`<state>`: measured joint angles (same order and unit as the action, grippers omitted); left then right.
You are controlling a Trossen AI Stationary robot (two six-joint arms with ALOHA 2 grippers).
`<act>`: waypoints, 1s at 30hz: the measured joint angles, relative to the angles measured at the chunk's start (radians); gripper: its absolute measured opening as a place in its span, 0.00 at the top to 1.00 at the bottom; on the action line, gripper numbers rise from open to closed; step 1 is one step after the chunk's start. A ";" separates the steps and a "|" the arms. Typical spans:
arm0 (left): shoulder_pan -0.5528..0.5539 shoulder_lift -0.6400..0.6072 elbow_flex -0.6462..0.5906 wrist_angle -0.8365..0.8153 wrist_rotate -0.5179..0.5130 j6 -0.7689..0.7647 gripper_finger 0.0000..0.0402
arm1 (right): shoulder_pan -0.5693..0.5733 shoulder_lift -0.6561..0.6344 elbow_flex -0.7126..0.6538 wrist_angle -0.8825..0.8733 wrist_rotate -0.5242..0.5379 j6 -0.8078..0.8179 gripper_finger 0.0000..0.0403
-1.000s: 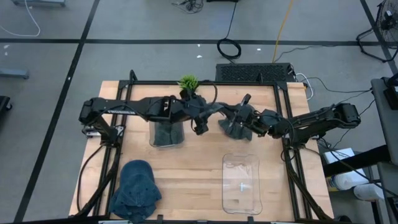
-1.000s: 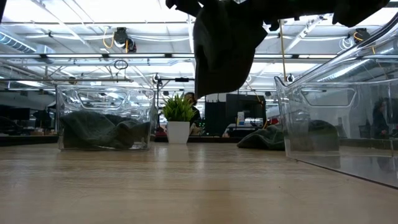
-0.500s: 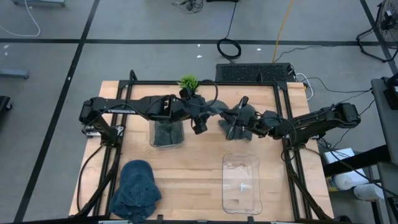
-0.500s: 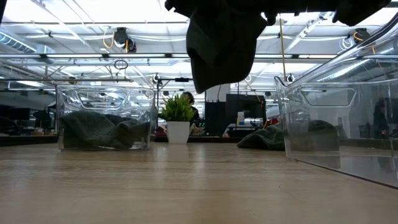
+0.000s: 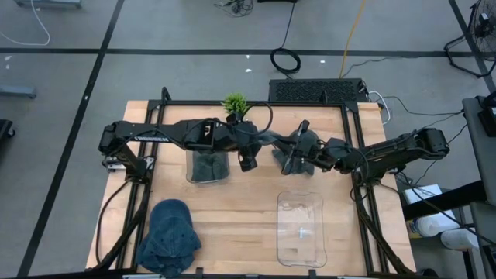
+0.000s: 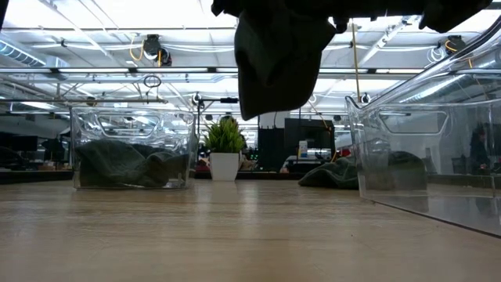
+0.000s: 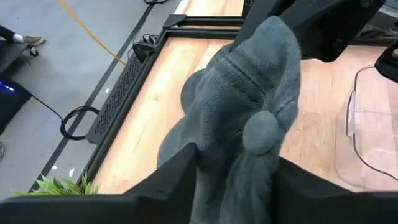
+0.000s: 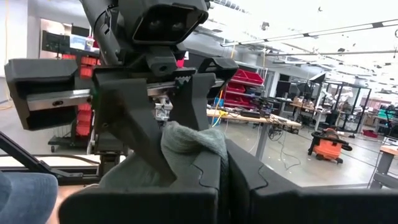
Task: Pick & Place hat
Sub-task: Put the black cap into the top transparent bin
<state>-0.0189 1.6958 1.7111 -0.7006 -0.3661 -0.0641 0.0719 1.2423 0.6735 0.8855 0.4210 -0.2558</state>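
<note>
A grey cloth hat (image 6: 274, 55) hangs in the air over the table's middle, between my two grippers. My left gripper (image 7: 233, 168) reaches in from the table's left (image 5: 262, 143) and is still closing on the hat (image 7: 249, 93). My right gripper (image 8: 225, 165) comes from the table's right (image 5: 285, 149) and is shut on the hat (image 8: 186, 143). In the low view the hat's loose lower part dangles well above the tabletop, and both grippers are cut off by that picture's upper edge. My left gripper has the hat's cloth between its two fingers (image 7: 177, 171), not yet pinching it. It comes from the table's left, slanting downward. The hat is lifted clear of the table. My right gripper pinches a bunched fold of the hat (image 8: 202, 146) between its two fingers (image 8: 205, 180), at the hat's end away from my left gripper (image 7: 283, 37). It comes about level from the table's right. The rest of the hat hangs slack below.
A clear bin (image 5: 208, 177) holding grey hats stands left of centre. An empty clear bin (image 5: 301, 229) stands near the front right. A blue hat (image 5: 170, 232) lies at the front left, a potted plant (image 5: 234, 103) at the far edge, and another grey hat (image 6: 333, 172) on the table.
The hanging hat has shifted a little toward the table's left and its lower part has bunched up slightly. Both arms have stayed in place.
</note>
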 joint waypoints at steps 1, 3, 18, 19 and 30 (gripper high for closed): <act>0.000 0.000 0.000 0.003 0.000 0.000 0.68 | 0.000 0.000 0.000 0.000 0.000 0.000 1.00; 0.000 0.000 0.000 0.007 0.000 0.000 0.72 | 0.000 0.000 0.000 0.000 0.000 0.000 1.00; 0.000 0.000 0.000 0.007 0.002 0.017 0.98 | 0.000 0.000 0.000 -0.016 0.000 0.000 1.00; 0.000 0.000 0.000 0.007 0.002 0.017 0.98 | 0.000 0.000 0.000 -0.016 0.000 0.000 1.00; 0.000 0.000 0.000 -0.005 0.002 0.017 0.98 | 0.000 0.000 0.000 -0.027 0.000 0.001 1.00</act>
<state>-0.0189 1.6958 1.7107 -0.7059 -0.3645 -0.0471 0.0719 1.2419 0.6735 0.8589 0.4213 -0.2553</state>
